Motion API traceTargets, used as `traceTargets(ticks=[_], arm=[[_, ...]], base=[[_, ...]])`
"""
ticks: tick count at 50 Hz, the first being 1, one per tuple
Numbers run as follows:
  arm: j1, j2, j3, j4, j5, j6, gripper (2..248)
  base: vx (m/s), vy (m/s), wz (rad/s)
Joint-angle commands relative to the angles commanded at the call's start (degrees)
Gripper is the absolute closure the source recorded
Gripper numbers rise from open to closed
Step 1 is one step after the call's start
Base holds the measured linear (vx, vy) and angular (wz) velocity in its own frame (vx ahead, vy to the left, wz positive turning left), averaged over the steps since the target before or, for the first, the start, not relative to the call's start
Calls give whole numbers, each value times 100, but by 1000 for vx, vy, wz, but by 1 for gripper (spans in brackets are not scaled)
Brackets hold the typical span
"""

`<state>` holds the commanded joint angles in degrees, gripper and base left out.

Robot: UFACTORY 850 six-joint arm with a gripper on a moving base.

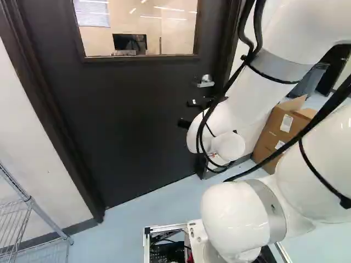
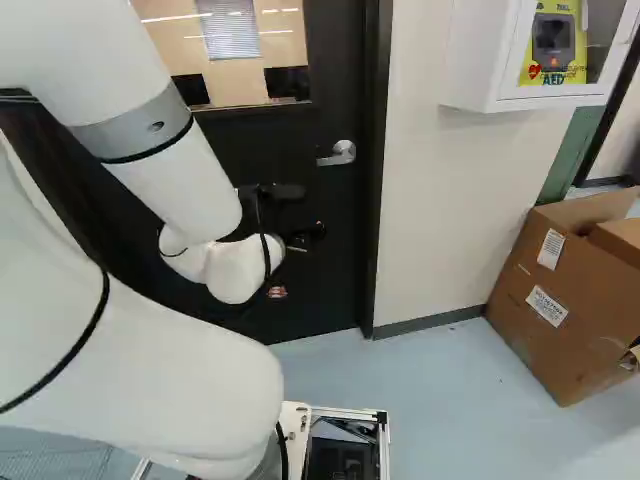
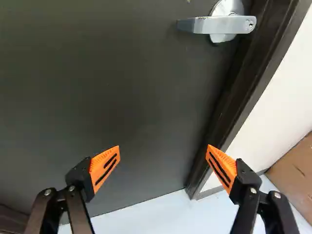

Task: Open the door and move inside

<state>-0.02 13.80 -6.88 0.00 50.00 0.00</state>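
The gripper [image 2: 308, 236] is at the end of my arm in the right base view, lower than the door handle [image 2: 338, 154] and in front of the dark door [image 2: 335, 245]. In the wrist view the gripper [image 3: 163, 152] stands wide open, its orange pads far apart with nothing held between them. The silver lever handle [image 3: 217, 24] lies ahead of the fingers, beyond the side of the right-hand orange pad, and is not touched. The door [image 1: 137, 120] stands closed in its frame, with a window in its upper part.
White wall [image 2: 440, 210] adjoins the door frame [image 2: 376, 160] on the handle side. Cardboard boxes [image 2: 565, 290] stand on the floor farther right, near a white wall cabinet [image 2: 490, 60]. A wire rack [image 1: 44, 216] is at the left of the left base view.
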Motion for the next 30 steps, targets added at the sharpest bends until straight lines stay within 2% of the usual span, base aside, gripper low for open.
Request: traceTargets(ticks=[13,30], arm=[[-33,-295,-276,0,0,0,3],[-83,-473,-664,0,0,0,3]], base=[[0,0,0],[0,0,0]])
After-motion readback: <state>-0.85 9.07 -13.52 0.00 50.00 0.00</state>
